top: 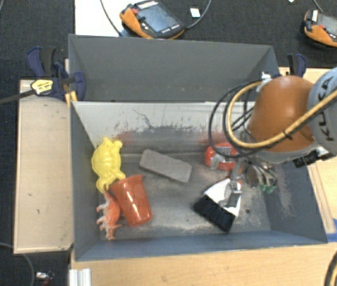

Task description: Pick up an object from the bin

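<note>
My gripper (235, 196) is low in the right half of the bin, under the orange wrist cover. It stands directly over a small brush (213, 212) with black bristles and a white handle, lying near the front wall. The handle end runs up under the gripper, and I cannot make out whether it is held. A red and white object (214, 157) lies just behind and to the left of the gripper, partly hidden by the arm's cables. A grey rectangular block (166, 165) rests on the floor at the bin's middle.
Along the left wall lie a yellow soft toy (107, 161), an orange cup (131, 200) on its side and a small orange-pink toy animal (108, 216). The arm and its cables cover the bin's right rear part.
</note>
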